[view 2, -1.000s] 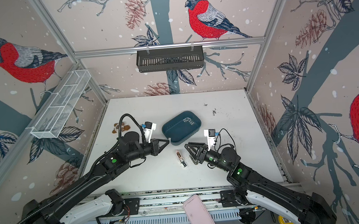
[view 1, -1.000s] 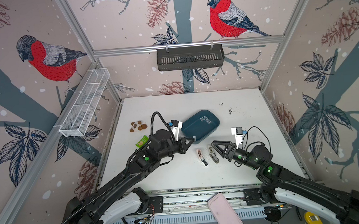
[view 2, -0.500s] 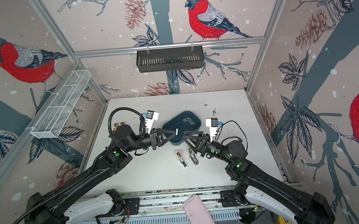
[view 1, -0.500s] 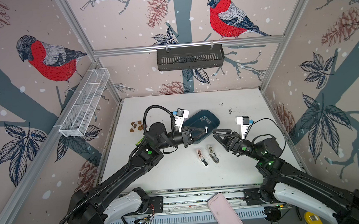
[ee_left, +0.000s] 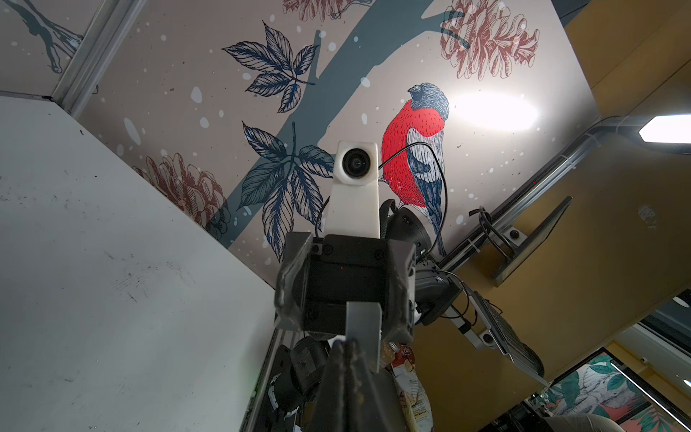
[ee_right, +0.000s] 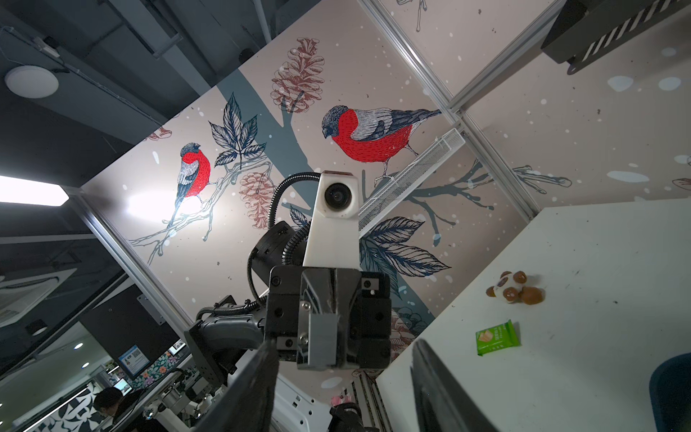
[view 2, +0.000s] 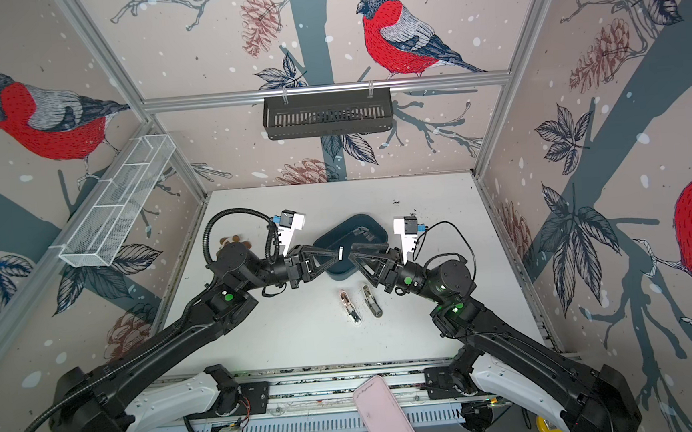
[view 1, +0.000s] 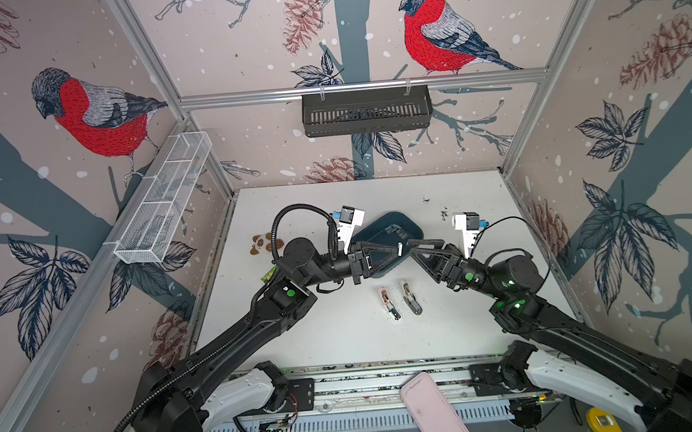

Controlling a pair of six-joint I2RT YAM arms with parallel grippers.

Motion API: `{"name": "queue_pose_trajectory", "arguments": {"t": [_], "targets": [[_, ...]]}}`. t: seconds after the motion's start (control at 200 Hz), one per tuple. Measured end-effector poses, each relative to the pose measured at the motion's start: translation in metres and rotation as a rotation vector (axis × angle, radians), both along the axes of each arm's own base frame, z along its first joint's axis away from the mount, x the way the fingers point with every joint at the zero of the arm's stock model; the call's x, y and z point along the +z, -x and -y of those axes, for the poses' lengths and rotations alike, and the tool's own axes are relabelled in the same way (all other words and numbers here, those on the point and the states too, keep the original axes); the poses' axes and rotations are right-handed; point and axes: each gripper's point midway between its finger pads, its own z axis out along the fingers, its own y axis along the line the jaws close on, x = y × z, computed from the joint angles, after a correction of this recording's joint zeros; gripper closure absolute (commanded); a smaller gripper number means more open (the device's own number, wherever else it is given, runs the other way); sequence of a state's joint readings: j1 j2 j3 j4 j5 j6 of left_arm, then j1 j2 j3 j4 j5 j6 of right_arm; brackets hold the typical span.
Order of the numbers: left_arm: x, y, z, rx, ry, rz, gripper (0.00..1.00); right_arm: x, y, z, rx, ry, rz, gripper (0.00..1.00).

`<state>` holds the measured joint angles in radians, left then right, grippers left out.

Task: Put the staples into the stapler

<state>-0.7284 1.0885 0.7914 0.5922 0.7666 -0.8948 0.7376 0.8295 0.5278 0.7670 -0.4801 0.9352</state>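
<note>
Handing over staple strip, pinched in clamped left end effector above blue tray. Right end effector half-spread opposite: centre jaws squarely about strip, close gently, then release left.

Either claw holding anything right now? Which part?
Left claw is shut on a staple strip, pinched at one end, rest sticking out. Right claw open, empty.

- Dark blue tray — near side covered by both arms in both top views; contents too small to name.
- Staple strip — lower end buried between the left gripper's pressed-together fingers.
- Pink stapler, grey stapler — too small to tell whether loaded.
- Green packet — mostly behind the left arm.
</note>
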Motion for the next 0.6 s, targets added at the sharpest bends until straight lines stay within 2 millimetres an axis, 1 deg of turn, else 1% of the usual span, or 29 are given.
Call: {"name": "queue_pose_trajectory", "arguments": {"t": [0.3,0.495,0.6], "targets": [[-0.003,0.000,0.000,-0.001,-0.002,-0.010,1.00,0.010,0.000,-0.008,0.020,-0.011,0.014,0.46],[-0.003,0.000,0.000,-0.002,-0.001,-0.016,1.00,0.014,0.000,-0.013,0.025,-0.008,0.027,0.48],[-0.004,-0.001,0.001,-0.002,-0.003,-0.019,1.00,0.013,0.000,-0.015,0.027,-0.005,0.028,0.51]]}}
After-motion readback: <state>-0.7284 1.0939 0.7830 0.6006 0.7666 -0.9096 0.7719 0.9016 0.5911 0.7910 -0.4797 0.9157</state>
